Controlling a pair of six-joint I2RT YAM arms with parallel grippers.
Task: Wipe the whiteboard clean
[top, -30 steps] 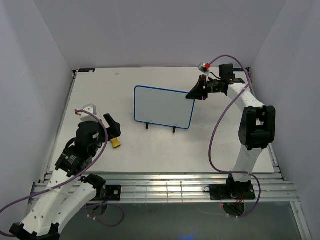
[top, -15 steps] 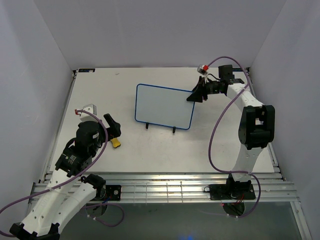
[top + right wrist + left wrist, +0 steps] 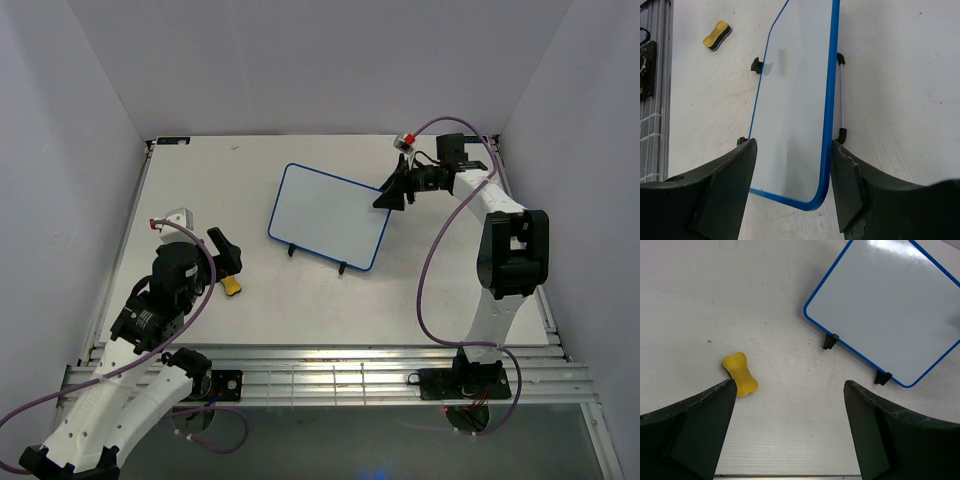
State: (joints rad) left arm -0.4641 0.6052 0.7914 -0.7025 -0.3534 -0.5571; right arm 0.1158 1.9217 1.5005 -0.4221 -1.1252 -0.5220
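White tabletop (image 3: 200,170) carries the whiteboard (image 3: 328,215) just past centre, its 2 o'clock corner between the parted fingers of the right gripper (image 3: 790,150), open room toward 10 o'clock, while the left gripper (image 3: 790,390) hangs spread wide, holding nothing, at 8 o'clock near the yellow eraser (image 3: 740,374).

Robot test cell, lab-type. Plain pale walls (image 3: 300,60) boxed a white table (image 3: 200,180) on the left, far and right sides. Slotted aluminium rails (image 3: 330,378) ran along the near edge, where the left arm (image 3: 150,310) and right arm (image 3: 510,260), trailing purple cables (image 3: 421,300), were bolted.
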